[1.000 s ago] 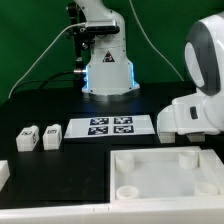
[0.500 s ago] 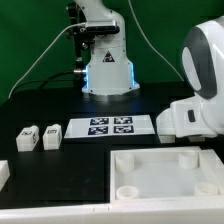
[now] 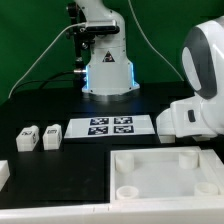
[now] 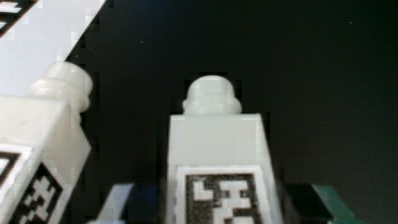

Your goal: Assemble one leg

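Note:
In the wrist view a white leg (image 4: 217,150) with a rounded peg end and a black-and-white tag stands between my gripper's (image 4: 222,207) two fingers (image 4: 135,205). The jaws are closed on the leg. A second leg (image 4: 39,135) lies just beside it. In the exterior view two more legs (image 3: 27,138) (image 3: 51,137) lie at the left. My arm's white wrist housing (image 3: 200,90) fills the exterior view's right and hides the gripper and the legs under it.
The marker board (image 3: 110,127) lies mid-table. A large white panel with round sockets (image 3: 165,150) sits at the front right. Small white pieces lie at the left edge (image 3: 3,172) and front left (image 3: 50,212). A white tagged edge (image 4: 39,45) shows beyond the second leg.

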Robot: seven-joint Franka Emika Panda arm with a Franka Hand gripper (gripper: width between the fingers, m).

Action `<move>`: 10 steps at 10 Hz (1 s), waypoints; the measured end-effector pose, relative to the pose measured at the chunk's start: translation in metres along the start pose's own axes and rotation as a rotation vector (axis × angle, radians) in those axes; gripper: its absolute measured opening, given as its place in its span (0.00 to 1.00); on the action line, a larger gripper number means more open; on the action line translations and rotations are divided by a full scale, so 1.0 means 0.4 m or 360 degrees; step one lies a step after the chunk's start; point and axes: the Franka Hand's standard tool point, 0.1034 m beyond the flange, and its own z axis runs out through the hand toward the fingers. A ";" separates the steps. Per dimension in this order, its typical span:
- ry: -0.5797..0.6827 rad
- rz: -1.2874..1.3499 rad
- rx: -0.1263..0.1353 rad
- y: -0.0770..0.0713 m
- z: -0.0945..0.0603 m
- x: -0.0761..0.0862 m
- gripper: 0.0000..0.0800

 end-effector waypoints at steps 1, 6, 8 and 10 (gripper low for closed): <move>0.0000 0.0000 0.0000 0.000 0.000 0.000 0.36; -0.0021 -0.0027 0.0008 0.022 -0.062 -0.037 0.36; 0.0052 -0.0023 0.0029 0.061 -0.152 -0.115 0.36; 0.0487 -0.0046 0.0072 0.099 -0.282 -0.123 0.36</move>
